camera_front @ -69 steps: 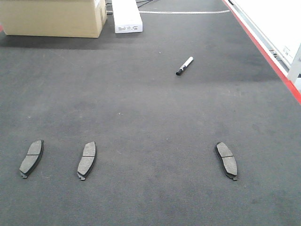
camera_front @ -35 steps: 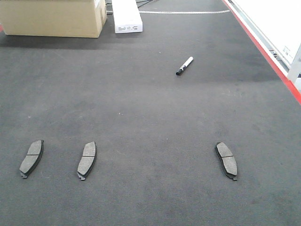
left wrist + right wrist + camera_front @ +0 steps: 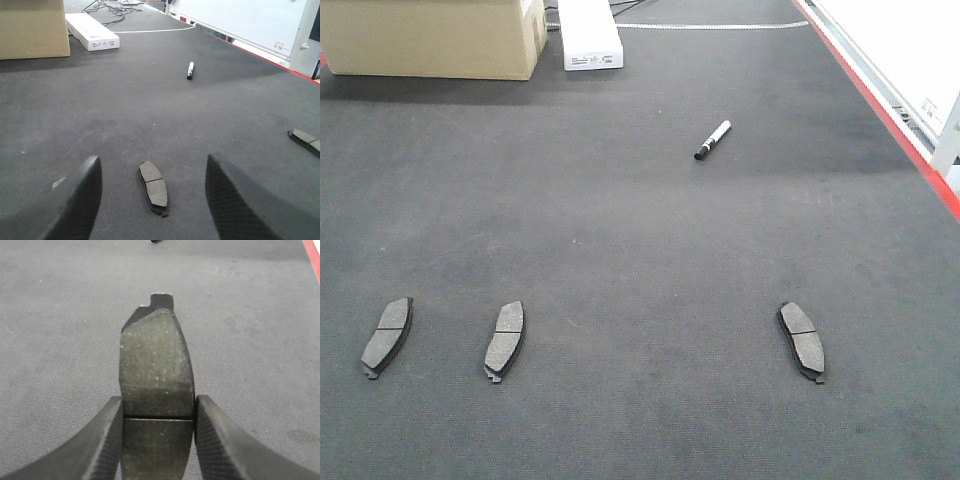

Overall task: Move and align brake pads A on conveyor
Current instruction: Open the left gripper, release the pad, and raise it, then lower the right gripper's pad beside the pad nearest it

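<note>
left gripper: jaws wide apart, empty, held well above the conveyor | belt: three pads in a row, gap before the right pad | right gripper: clamped on fourth pad | advice: lower it flat into the gap, parallel to neighbours, then release.

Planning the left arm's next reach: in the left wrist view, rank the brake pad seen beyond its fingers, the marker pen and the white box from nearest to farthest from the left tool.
1. Brake pad, nearest, centred.
2. Marker pen, farther, slightly right.
3. White box, farthest, back left.
</note>
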`<move>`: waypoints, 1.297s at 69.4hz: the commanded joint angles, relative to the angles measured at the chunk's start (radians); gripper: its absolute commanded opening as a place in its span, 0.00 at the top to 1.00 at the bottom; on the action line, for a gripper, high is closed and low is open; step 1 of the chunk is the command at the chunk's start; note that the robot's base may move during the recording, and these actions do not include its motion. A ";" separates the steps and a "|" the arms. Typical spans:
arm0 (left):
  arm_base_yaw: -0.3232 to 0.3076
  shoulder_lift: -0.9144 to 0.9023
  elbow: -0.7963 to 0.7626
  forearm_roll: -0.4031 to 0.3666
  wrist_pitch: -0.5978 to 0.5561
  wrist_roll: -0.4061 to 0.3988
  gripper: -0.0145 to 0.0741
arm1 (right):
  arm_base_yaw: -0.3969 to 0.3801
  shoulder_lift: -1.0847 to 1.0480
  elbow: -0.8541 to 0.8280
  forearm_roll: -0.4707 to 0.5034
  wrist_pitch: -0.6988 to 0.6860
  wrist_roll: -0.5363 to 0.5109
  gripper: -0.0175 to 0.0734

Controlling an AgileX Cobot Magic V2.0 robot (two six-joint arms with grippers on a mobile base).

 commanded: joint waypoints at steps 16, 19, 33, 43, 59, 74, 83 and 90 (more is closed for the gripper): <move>-0.003 0.008 -0.022 -0.001 -0.072 -0.003 0.33 | -0.003 0.021 -0.029 -0.014 -0.079 -0.009 0.81; -0.003 0.008 -0.022 -0.001 -0.072 -0.003 0.33 | -0.003 0.038 -0.029 -0.011 -0.080 -0.010 0.81; -0.003 0.008 -0.022 -0.001 -0.072 -0.003 0.33 | -0.003 0.214 -0.081 0.126 -0.137 -0.096 0.80; -0.003 0.008 -0.022 -0.001 -0.072 -0.003 0.33 | -0.003 0.373 -0.139 0.273 -0.207 -0.202 0.79; -0.003 0.008 -0.022 -0.001 -0.072 -0.003 0.33 | -0.003 0.644 -0.256 0.355 -0.268 -0.193 0.77; -0.003 0.008 -0.022 -0.001 -0.072 -0.003 0.33 | -0.002 0.901 -0.397 0.379 -0.242 -0.193 0.76; -0.003 0.008 -0.022 -0.001 -0.072 -0.003 0.33 | 0.038 1.040 -0.482 0.381 -0.199 -0.185 0.76; -0.003 0.008 -0.022 -0.001 -0.072 -0.003 0.33 | 0.081 1.138 -0.548 0.380 -0.173 -0.165 0.75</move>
